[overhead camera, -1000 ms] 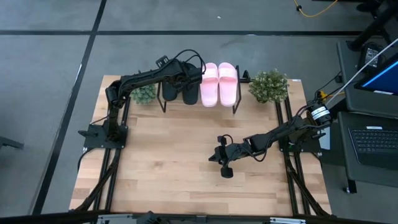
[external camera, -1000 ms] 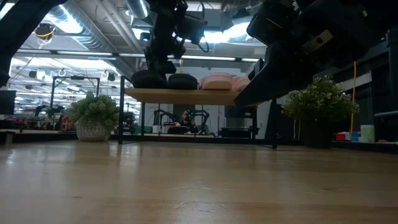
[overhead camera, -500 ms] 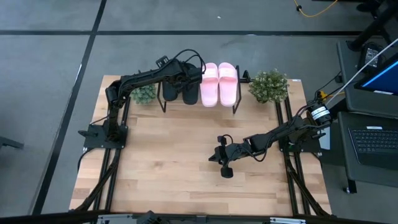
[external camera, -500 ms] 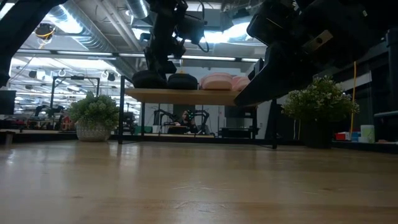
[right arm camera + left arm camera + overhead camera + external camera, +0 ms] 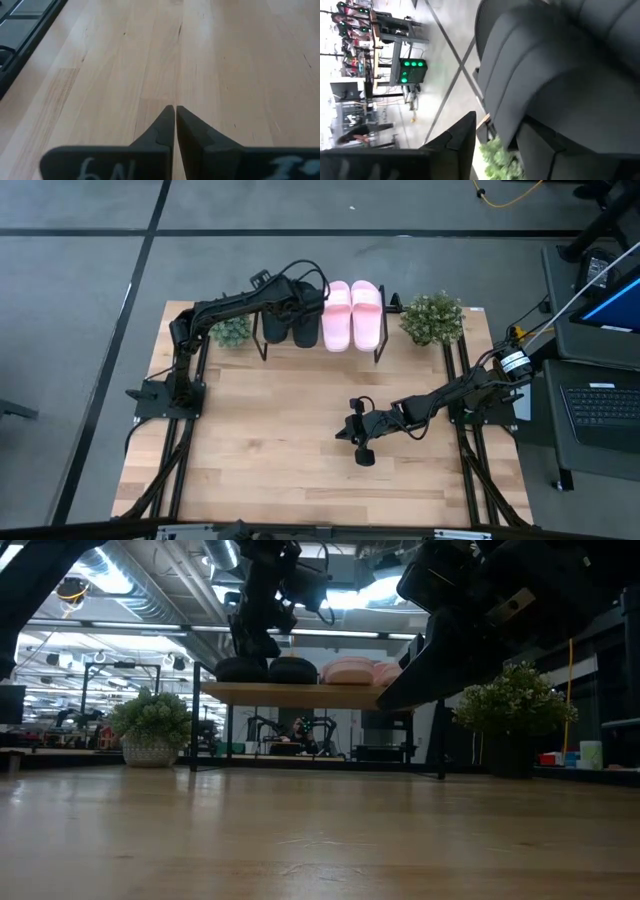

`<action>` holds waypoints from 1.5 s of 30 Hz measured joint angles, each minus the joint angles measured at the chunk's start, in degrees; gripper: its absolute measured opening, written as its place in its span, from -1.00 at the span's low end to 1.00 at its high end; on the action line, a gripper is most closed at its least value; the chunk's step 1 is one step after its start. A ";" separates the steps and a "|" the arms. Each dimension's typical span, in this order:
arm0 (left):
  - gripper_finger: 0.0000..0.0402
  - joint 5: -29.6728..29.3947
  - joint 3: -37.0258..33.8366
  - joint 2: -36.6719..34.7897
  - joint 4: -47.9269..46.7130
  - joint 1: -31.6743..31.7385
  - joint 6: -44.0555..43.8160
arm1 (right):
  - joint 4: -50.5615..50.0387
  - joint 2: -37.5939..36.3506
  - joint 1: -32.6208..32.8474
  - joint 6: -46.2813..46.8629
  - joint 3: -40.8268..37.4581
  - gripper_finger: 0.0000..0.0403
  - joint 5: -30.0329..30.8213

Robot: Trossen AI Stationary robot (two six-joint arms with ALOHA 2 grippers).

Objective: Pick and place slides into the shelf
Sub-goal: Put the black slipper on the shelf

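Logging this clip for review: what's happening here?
All four slides sit on the low wooden-topped shelf: two black slides beside two pale pink slides. The left gripper is at the black pair, one filling its wrist view. The right gripper waits over the bare tabletop, fingers shut and empty.

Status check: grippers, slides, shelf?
Left gripper at the black slides on the shelf. Right gripper shut, empty, over table. Pink slides shelved. Nothing blocking.

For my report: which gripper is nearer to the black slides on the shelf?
Left. The left gripper is at the black slides on the shelf; the right gripper hangs far away above the table's middle.
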 joint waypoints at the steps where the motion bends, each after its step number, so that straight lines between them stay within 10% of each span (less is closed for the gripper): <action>1: -0.35 0.00 0.00 0.00 -0.93 0.00 0.00 | 0.00 0.00 0.00 0.00 0.00 -0.90 0.00; 45: -0.32 -0.75 -0.04 -2.89 -1.29 -8.33 24.09 | -0.37 0.00 0.00 -0.04 0.02 -0.90 -0.02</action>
